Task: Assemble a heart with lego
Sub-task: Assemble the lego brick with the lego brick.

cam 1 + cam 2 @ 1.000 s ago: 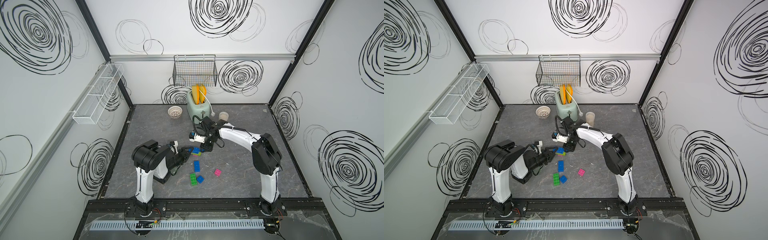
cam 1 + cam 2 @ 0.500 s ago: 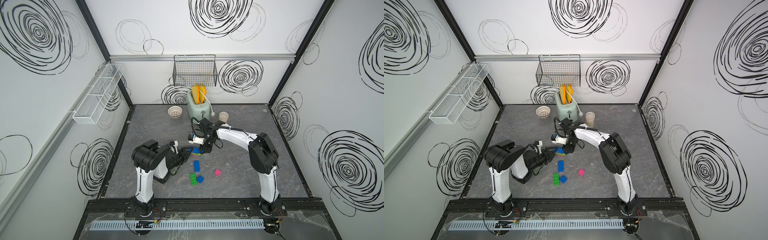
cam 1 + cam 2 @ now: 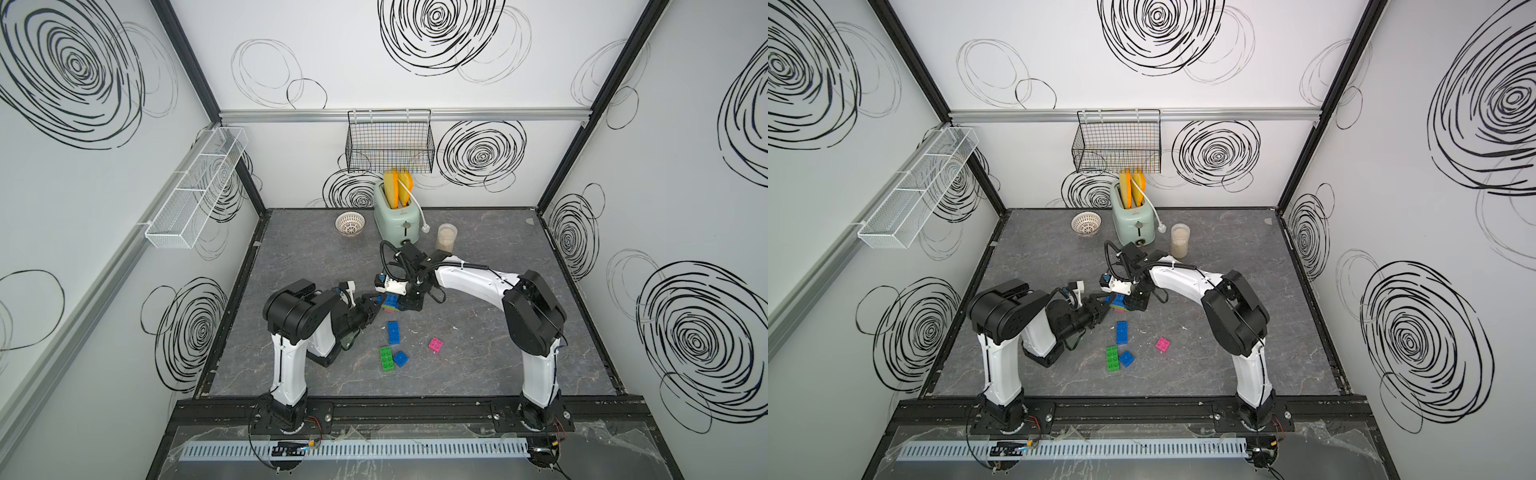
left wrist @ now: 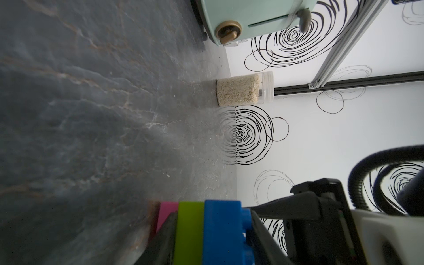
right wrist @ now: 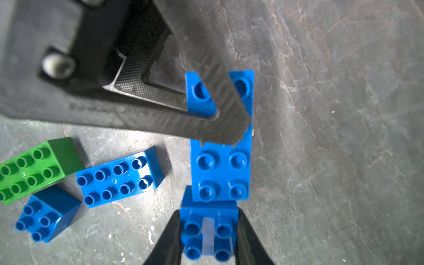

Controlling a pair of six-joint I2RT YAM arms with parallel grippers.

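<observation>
The heart (image 3: pixel 389 303) (image 3: pixel 1118 303) is a small clump of pink, lime and blue lego bricks in mid-table. In the left wrist view its layers (image 4: pixel 190 229) sit edge-on, with my left gripper (image 4: pixel 211 243) shut on them. My right gripper (image 5: pixel 208 221) is shut on a small blue square brick (image 5: pixel 208 231), which lies against the end of the clump's long blue top brick (image 5: pixel 220 169). The left gripper's fingers (image 5: pixel 206 68) cross over that top brick. Loose lego lies nearby: a blue oblong brick (image 3: pixel 394 332), a green brick (image 3: pixel 386 360), a blue square brick (image 3: pixel 401 358) and a pink brick (image 3: pixel 435 344).
A mint-green toaster (image 3: pixel 395 216) holding yellow slices, a white bowl (image 3: pixel 350 223) and a grain-filled jar (image 3: pixel 446 237) stand at the back. A black wire basket (image 3: pixel 390 143) hangs on the back wall and a white rack (image 3: pixel 195 191) on the left wall.
The right arm's elbow has shifted slightly. Both grippers and the bricks stay where they were.
</observation>
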